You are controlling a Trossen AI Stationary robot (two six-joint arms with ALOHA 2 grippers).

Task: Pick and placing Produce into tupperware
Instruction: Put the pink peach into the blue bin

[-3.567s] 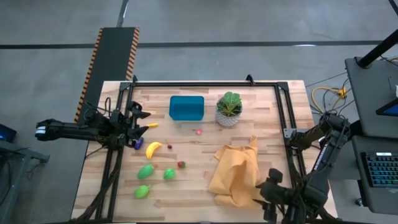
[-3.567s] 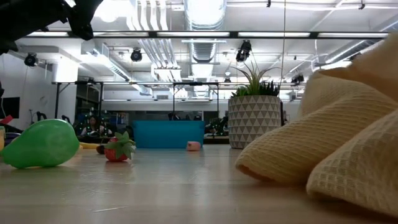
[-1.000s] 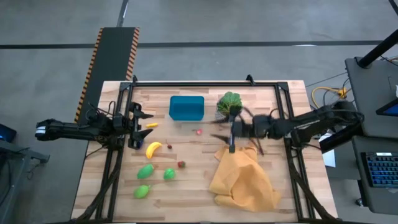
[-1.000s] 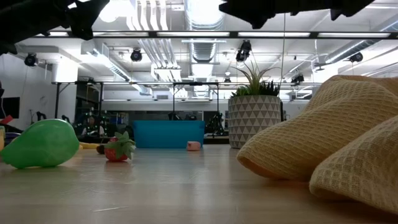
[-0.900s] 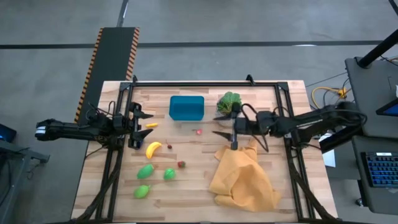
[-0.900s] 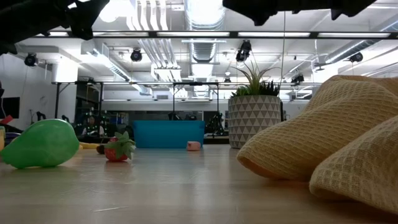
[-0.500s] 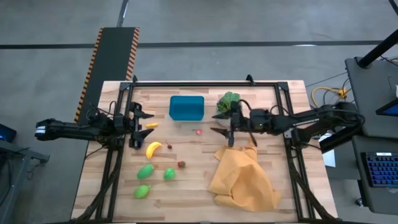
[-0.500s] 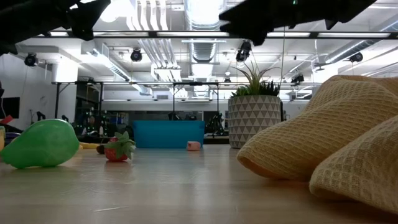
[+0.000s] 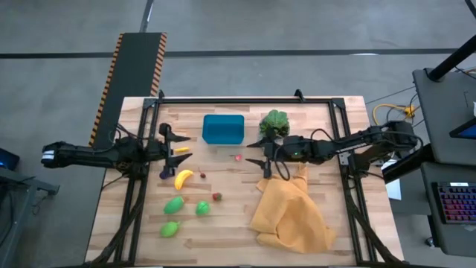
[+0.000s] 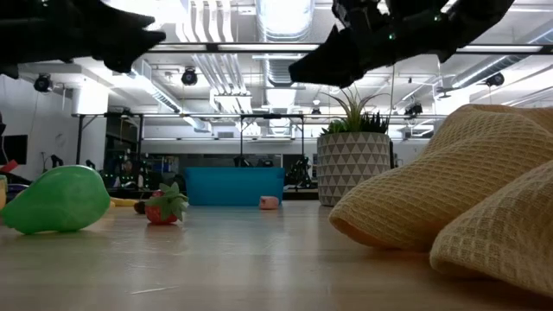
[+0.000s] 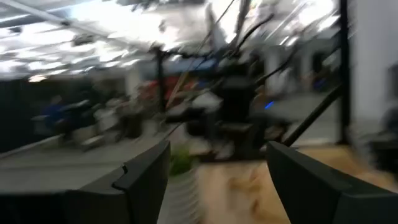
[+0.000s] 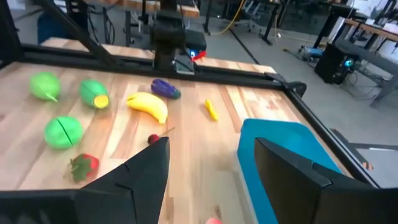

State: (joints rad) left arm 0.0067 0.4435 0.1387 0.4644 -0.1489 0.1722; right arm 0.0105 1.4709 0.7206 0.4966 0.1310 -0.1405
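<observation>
Over the middle of the wooden table (image 9: 223, 216), the right gripper (image 9: 261, 153) hung in the air with its fingers spread wide and nothing between them, just beside the potted plant (image 9: 274, 123) and by the far edge of the yellow cloth (image 9: 288, 208). The small pink piece (image 9: 238, 157) lay on the wood a little to its left. The teal tupperware (image 9: 223, 129) sat toward the far edge, just left of the plant, and looked empty.

At the table's left edge, the left gripper (image 9: 171, 145) hovered with its fingers also parted — empty, too. Between its fingertips, seen from above, lay a tiny yellow piece (image 9: 182, 150), and a purple one (image 12: 165, 88) sat close by, partly hidden from overhead.

The rest of the produce was scattered on the left half of the table: the yellow banana (image 9: 183, 178) near the left gripper, a tiny dark red piece (image 9: 202, 176) just beside it, a strawberry (image 9: 216, 196) nearer the front, and three green pieces (image 9: 174, 204) clustered toward the front-left corner — one of them (image 12: 63, 131) round with a seam across it. All of it lay well apart from the tupperware.
</observation>
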